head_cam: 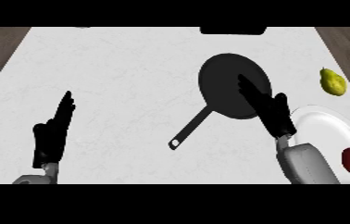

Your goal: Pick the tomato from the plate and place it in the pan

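Observation:
A black pan lies on the white counter right of centre, its handle pointing toward the lower left. A white plate sits at the right edge, partly cut off. On it, at the very edge of the view, a dark red tomato shows only as a sliver. My right hand is open with straight fingers, lying over the pan's right rim, left of the plate and apart from the tomato. My left hand rests open at the lower left, fingers up, holding nothing.
A yellow-green pear lies on the counter at the right, above the plate. A dark object sits at the counter's far edge. Brown floor shows beyond the counter's side edges.

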`<state>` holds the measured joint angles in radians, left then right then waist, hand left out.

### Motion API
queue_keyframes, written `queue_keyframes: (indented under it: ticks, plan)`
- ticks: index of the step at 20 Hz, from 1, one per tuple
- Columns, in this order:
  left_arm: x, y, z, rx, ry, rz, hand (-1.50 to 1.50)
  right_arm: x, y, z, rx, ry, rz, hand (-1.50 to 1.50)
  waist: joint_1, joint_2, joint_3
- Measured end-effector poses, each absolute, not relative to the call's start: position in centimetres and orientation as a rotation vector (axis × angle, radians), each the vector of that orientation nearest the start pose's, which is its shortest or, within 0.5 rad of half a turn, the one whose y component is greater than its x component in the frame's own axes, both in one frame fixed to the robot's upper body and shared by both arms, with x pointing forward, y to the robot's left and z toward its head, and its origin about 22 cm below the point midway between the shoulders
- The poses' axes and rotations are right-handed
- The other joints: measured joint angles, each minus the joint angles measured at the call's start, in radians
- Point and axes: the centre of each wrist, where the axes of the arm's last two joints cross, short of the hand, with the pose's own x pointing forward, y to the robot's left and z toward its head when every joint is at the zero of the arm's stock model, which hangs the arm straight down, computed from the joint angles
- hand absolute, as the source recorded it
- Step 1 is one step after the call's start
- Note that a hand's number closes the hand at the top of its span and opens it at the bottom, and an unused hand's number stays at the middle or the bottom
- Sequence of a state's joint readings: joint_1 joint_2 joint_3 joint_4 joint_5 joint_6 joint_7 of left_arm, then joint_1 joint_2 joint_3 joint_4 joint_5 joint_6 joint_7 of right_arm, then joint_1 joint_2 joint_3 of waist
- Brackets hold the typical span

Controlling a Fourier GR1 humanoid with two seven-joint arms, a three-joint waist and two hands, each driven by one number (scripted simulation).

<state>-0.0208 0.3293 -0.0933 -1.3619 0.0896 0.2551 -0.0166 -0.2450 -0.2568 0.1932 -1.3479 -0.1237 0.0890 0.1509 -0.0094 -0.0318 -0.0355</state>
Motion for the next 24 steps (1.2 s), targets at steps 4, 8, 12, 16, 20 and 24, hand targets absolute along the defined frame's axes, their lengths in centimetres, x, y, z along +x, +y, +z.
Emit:
queue_keyframes:
  ticks: [4, 8, 12, 16, 20, 24]
  plan:
    - [25.0, 29.6, -0.8, 0.326, -1.454, -0.013, 0.00, 29.7, -28.9, 5.1, 0.133, -1.547, 0.367, 1.50, -0.015, 0.012, 0.024]
    - [25.9, 29.1, 1.0, 0.253, -1.502, 0.044, 0.00, 29.0, -36.7, 9.5, 0.069, -1.709, 0.372, 1.50, -0.044, 0.015, 0.035]
    - [26.2, 29.1, 2.1, 0.214, -1.510, 0.090, 0.00, 25.3, -44.8, 11.9, -0.105, -1.817, 0.409, -1.50, -0.071, 0.018, 0.041]
    - [26.4, 28.5, 3.0, 0.170, -1.513, 0.096, 0.00, 20.4, -51.6, 13.2, -0.244, -1.827, 0.471, -1.50, -0.064, 0.023, 0.043]
    - [26.6, 28.3, 4.1, 0.138, -1.519, 0.082, 0.00, 17.3, -55.5, 15.3, -0.419, -1.788, 0.575, -1.50, -0.035, 0.028, 0.043]
    - [27.3, 27.8, 5.2, 0.115, -1.521, 0.058, 0.00, 16.0, -57.5, 16.9, -0.553, -1.745, 0.684, -1.50, -0.009, 0.032, 0.042]
